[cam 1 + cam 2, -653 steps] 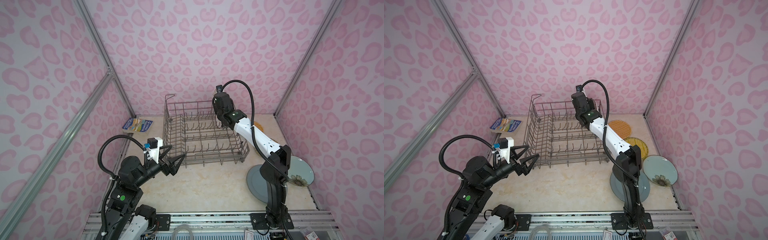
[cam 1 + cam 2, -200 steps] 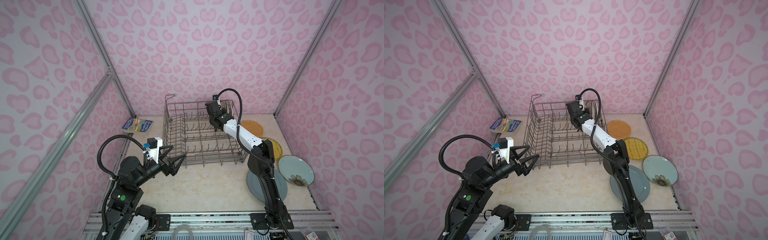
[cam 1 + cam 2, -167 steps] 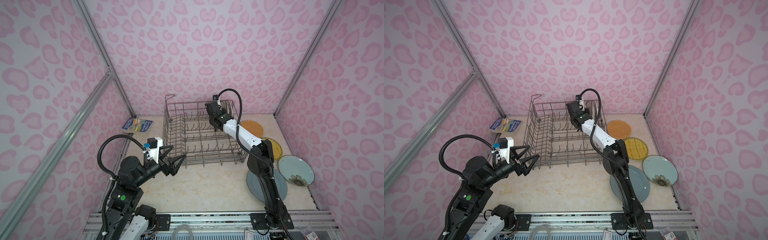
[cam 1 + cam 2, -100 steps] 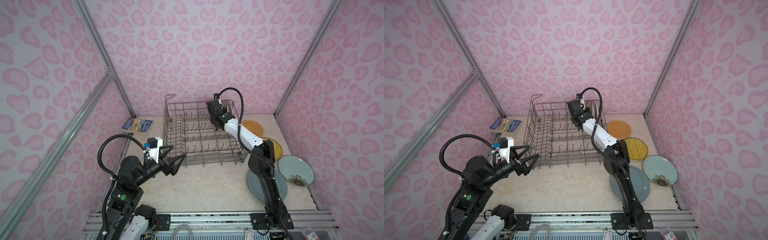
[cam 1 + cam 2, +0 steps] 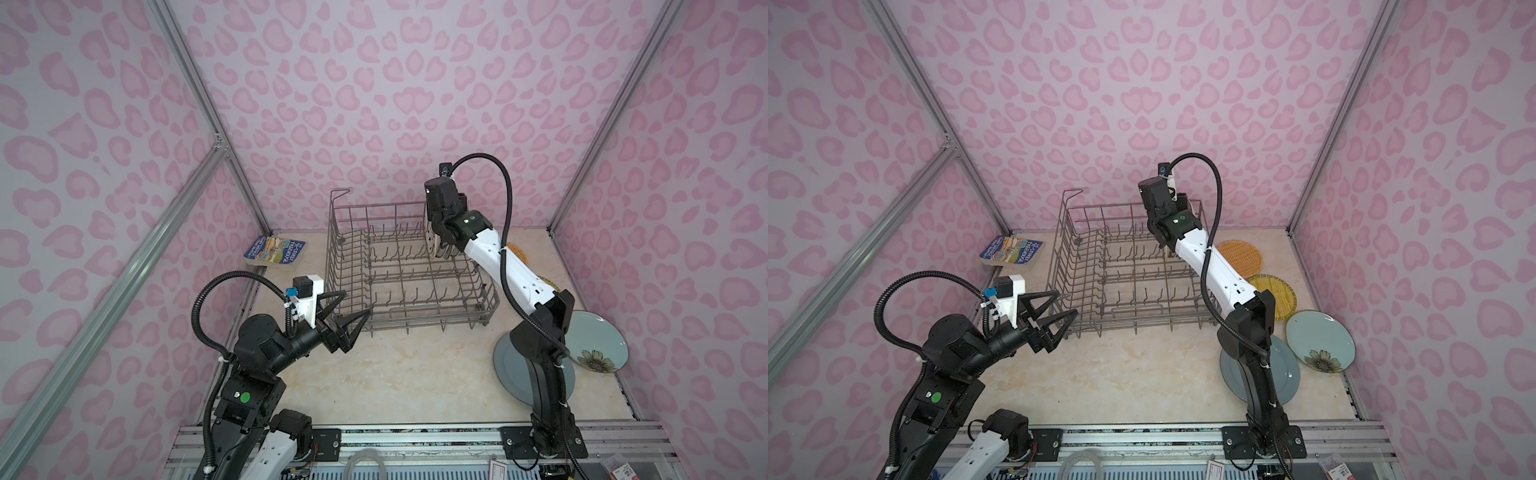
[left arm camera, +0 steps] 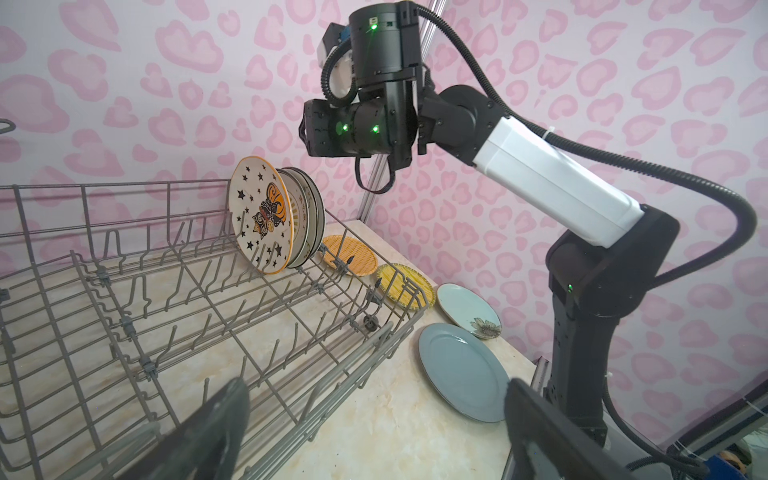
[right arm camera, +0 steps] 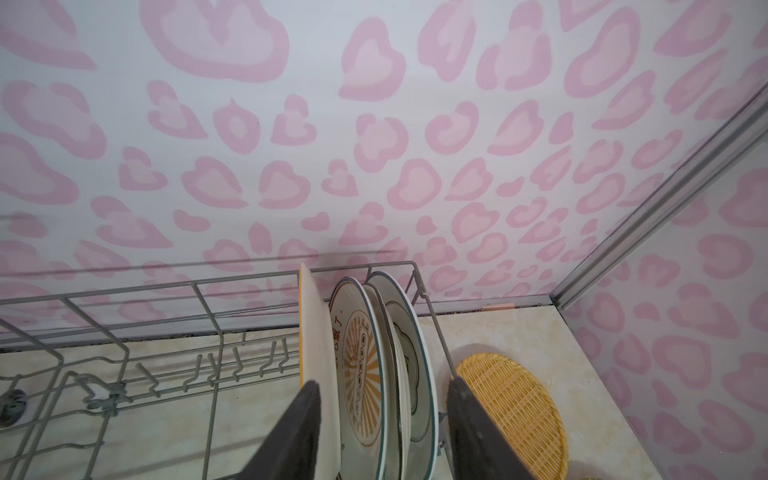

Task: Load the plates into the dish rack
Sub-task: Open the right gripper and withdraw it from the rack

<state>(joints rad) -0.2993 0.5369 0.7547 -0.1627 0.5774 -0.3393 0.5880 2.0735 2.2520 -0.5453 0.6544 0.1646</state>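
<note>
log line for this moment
dish rack: four racked plates upright | table: four loose plates flat | right gripper: open above rack | left gripper: open, empty

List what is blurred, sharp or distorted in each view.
Left wrist view: the fingers of the left gripper loom dark and out of focus; the starred plate in the dish rack is sharp. Right wrist view: the right gripper is blurred too, the black-rimmed plates crisp. In both top views the light is even, shadows soft, and the wide lens makes the corner post lean.
</note>
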